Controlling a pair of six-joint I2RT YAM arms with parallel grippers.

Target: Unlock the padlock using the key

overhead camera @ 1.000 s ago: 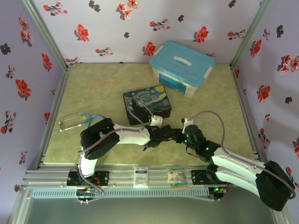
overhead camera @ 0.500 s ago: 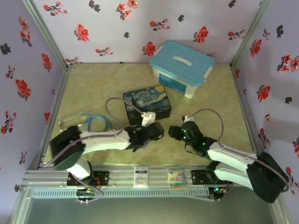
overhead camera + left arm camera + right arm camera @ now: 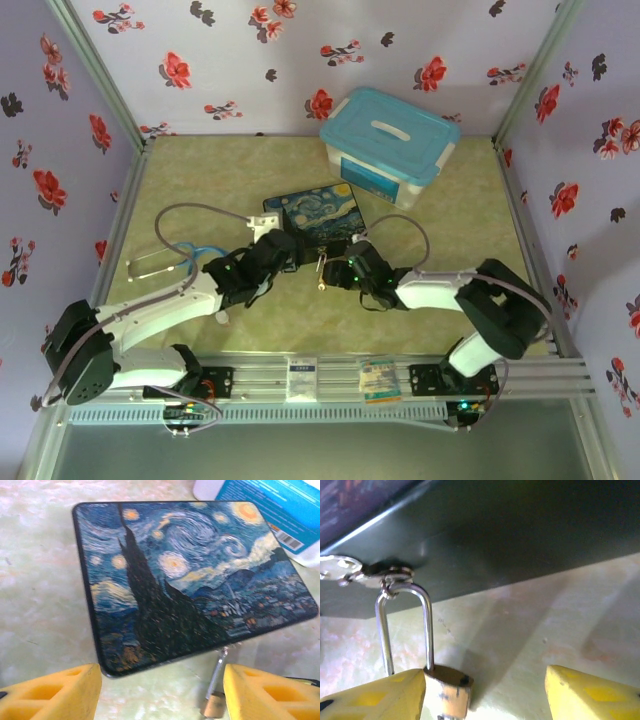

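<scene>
The brass padlock (image 3: pixel 447 694) hangs by its silver shackle (image 3: pixel 405 625) from the hasp (image 3: pixel 380 573) on the front of the painted box (image 3: pixel 190 575). Its body rests on the table. A small dark hole shows in the top of the body. My right gripper (image 3: pixel 485 695) is open, with the padlock body just inside its left finger (image 3: pixel 370 697). My left gripper (image 3: pixel 162 695) is also open and high in front of the box, the padlock (image 3: pixel 215 705) close to its right finger (image 3: pixel 270 692). From above, the padlock (image 3: pixel 321 272) lies between the left gripper (image 3: pixel 285 250) and right gripper (image 3: pixel 335 272). The key is out of view.
A white container with a blue lid (image 3: pixel 390 145) stands behind the box at the back right. A stethoscope with blue tubing (image 3: pixel 165 260) lies at the left edge. Flowered walls close three sides. The rail with both arm bases runs along the near edge.
Both grippers have moved away from the near middle of the table up to the box front. The left arm swung out to the left, and the right gripper came left to the padlock.
</scene>
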